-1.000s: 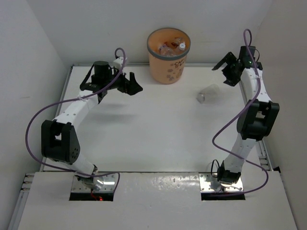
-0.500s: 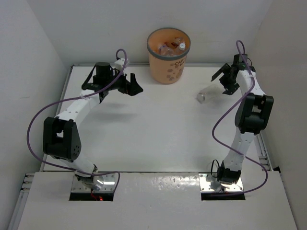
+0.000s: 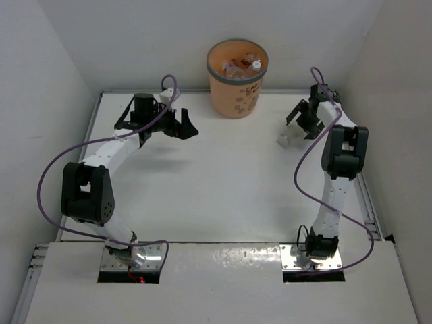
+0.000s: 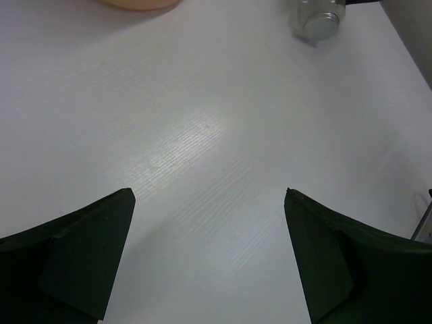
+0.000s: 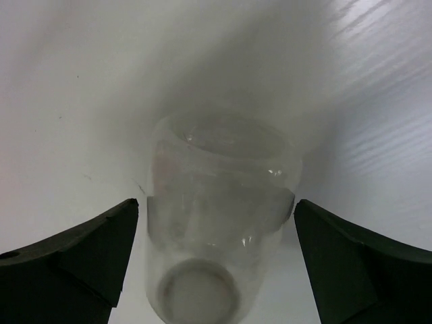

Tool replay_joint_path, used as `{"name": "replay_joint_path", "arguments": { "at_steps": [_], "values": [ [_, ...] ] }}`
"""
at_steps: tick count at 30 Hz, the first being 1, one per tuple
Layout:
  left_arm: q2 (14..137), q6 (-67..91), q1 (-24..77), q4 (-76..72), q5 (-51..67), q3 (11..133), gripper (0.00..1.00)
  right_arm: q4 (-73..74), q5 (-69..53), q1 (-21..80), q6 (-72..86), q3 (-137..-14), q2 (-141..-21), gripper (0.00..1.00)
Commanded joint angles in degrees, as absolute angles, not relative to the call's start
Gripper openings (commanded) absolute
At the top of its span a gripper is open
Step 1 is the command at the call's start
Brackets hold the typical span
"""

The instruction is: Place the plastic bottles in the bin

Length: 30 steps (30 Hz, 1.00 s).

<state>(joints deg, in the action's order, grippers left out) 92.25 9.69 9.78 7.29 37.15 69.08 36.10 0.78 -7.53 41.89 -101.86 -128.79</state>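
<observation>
One clear plastic bottle [image 3: 287, 137] lies on its side on the white table at the right. My right gripper [image 3: 301, 121] hangs just above it, open. In the right wrist view the bottle [image 5: 219, 202] fills the gap between the two dark fingers [image 5: 81, 250], cap end toward the camera, and neither finger touches it. The orange-tan bin [image 3: 237, 94] stands at the back centre with several bottles [image 3: 243, 66] inside. My left gripper [image 3: 185, 125] is open and empty, left of the bin. Its wrist view shows the gripper [image 4: 208, 192] over bare table, with the lying bottle [image 4: 317, 17] far off.
White walls close in the table on the left, back and right. The bin's lower edge [image 4: 138, 3] shows at the top of the left wrist view. The right arm's purple cable [image 3: 304, 169] loops beside the arm.
My right gripper has swung left from near the right wall and come down over the lying bottle. The left arm has shifted only slightly.
</observation>
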Motion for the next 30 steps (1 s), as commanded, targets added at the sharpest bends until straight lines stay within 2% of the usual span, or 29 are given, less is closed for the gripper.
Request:
{"name": "replay_joint_path", "arguments": {
  "at_steps": [1, 2, 7, 12, 16, 17, 19, 22, 23, 30],
  "values": [
    [90.0, 10.1, 8.3, 6.2, 38.1, 68.4, 1.00, 34.2, 2.7, -6.4, 40.3, -105.4, -130.2, 0.95],
    [90.0, 10.1, 8.3, 6.2, 38.1, 68.4, 1.00, 33.9, 3.0, -6.2, 39.4, -105.4, -130.6, 0.93],
    [90.0, 10.1, 7.2, 6.2, 38.1, 67.9, 1.00, 33.6, 2.8, -5.9, 38.0, -105.0, -130.3, 0.60],
    [90.0, 10.7, 7.2, 6.2, 39.1, 68.4, 1.00, 32.2, -3.2, -5.6, 36.8, -103.7, -124.7, 0.48],
    [89.4, 10.7, 7.2, 5.7, 39.7, 68.4, 1.00, 28.8, -12.0, -5.1, 38.4, -103.4, -116.5, 0.30],
    [88.9, 10.7, 7.2, 5.7, 40.2, 68.4, 1.00, 23.7, -13.1, -4.9, 39.7, -103.0, -115.1, 0.22],
    [88.3, 10.7, 7.2, 5.7, 40.3, 68.4, 1.00, 20.6, -15.5, -3.9, 40.8, -104.3, -111.8, 0.17],
    [87.1, 10.7, 7.2, 5.1, 40.3, 68.4, 1.00, 12.0, -15.1, -0.5, 39.7, -110.6, -108.6, 0.06],
    [87.1, 10.7, 7.2, 5.1, 40.8, 68.4, 1.00, 8.3, -14.4, -0.4, 39.1, -112.9, -107.4, 0.00],
    [84.4, 10.7, 7.2, 4.6, 40.8, 66.2, 1.00, -24.7, 1.1, 12.5, 22.8, -101.9, -98.7, 0.00]
  ]
}}
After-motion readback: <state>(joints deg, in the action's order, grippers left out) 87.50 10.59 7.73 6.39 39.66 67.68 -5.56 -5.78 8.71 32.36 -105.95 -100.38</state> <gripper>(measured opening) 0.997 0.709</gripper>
